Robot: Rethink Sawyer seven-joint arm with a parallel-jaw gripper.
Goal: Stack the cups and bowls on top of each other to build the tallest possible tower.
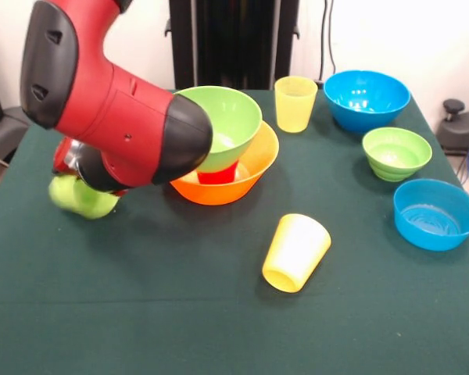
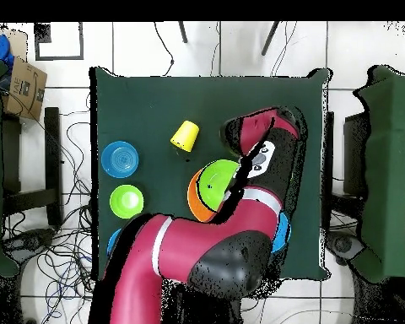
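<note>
A large orange bowl (image 1: 250, 178) (image 2: 193, 201) stands mid-table with a red cup (image 1: 217, 173) inside it. A large lime green bowl (image 1: 227, 121) (image 2: 216, 181) rests tilted on top of them. The arm's end, with the gripper (image 1: 80, 178), hangs low to the left of this stack, and the red and black arm hides most of it. A blurred lime green cup (image 1: 82, 197) shows just under it; I cannot see whether it is gripped. A bright yellow cup (image 1: 295, 251) (image 2: 186, 135) lies on its side at the front. A paler yellow cup (image 1: 295, 103) stands upright behind the stack.
On the right stand a medium blue bowl (image 1: 367, 98), a small green bowl (image 1: 396, 152) (image 2: 126, 201) and another blue bowl (image 1: 436, 212) (image 2: 120, 159). A sliver of one more blue bowl (image 2: 282, 234) shows beside the arm in the overhead view. The arm (image 1: 117, 109) blocks the table's left side.
</note>
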